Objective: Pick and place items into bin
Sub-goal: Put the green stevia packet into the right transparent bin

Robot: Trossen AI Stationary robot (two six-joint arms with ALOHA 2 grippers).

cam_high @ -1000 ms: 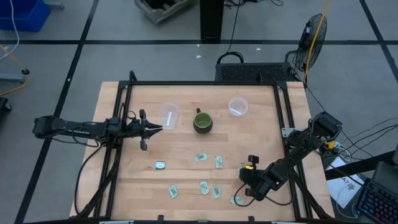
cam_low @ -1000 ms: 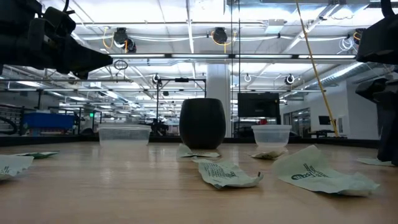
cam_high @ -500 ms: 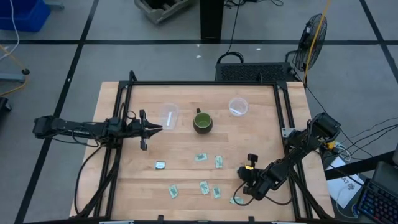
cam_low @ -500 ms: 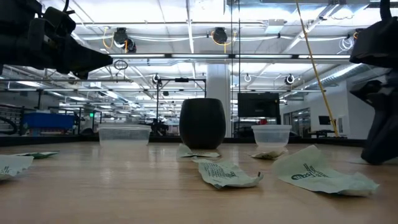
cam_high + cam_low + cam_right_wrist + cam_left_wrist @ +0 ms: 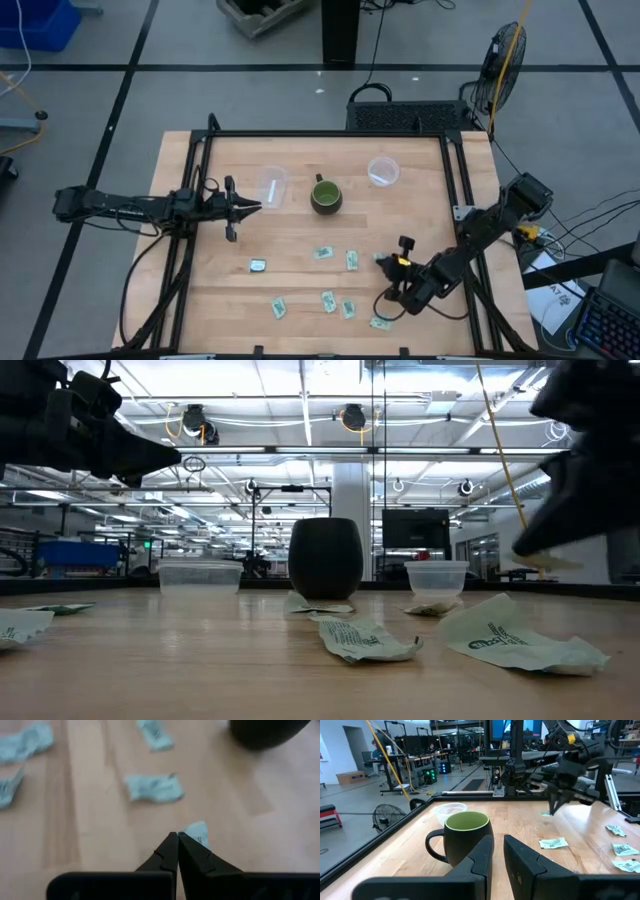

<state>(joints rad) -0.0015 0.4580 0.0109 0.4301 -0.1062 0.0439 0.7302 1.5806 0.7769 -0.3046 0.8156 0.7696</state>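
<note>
Above the front of the counter, the right pincer is pinched shut on just a corner of one small packet, so it could slip out and drop before reaching a clear tub.

Bright overhead ceiling light — right wrist view blurred

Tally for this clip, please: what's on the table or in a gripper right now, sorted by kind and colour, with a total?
Pale green packets: 7, six lying loose, one pinched by the right tool
Bluish-silver packet: 1
Clear plastic tubs: 2
Dark green mug: 1
Total: 11
</note>
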